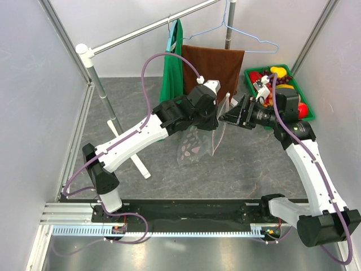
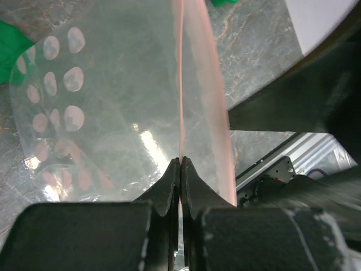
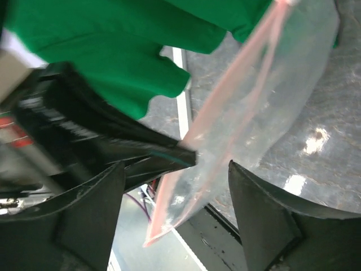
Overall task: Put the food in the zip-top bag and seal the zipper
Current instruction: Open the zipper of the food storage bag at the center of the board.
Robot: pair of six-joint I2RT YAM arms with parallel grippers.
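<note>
The zip-top bag [image 1: 193, 145] hangs in mid-air over the table centre, clear with pink dots. My left gripper [image 1: 213, 121] is shut on the bag's zipper [image 2: 190, 84], the jaws pinching the pink strip partway along. The bag [image 2: 107, 107] spreads out to the left of the strip. My right gripper [image 1: 232, 117] is open, just right of the bag's top edge. In the right wrist view the bag [image 3: 271, 101] and its zipper [image 3: 225, 96] lie between my spread fingers [image 3: 265, 214]. The food [image 1: 276, 79] lies in the green tray. No food shows inside the bag.
The green tray [image 1: 307, 116] stands at the back right. A green cloth [image 1: 171, 62] and a brown towel [image 1: 211, 65] hang from a rack rail behind the bag, with a wire hanger [image 1: 248, 31]. The rack's post [image 1: 104, 96] stands at the left.
</note>
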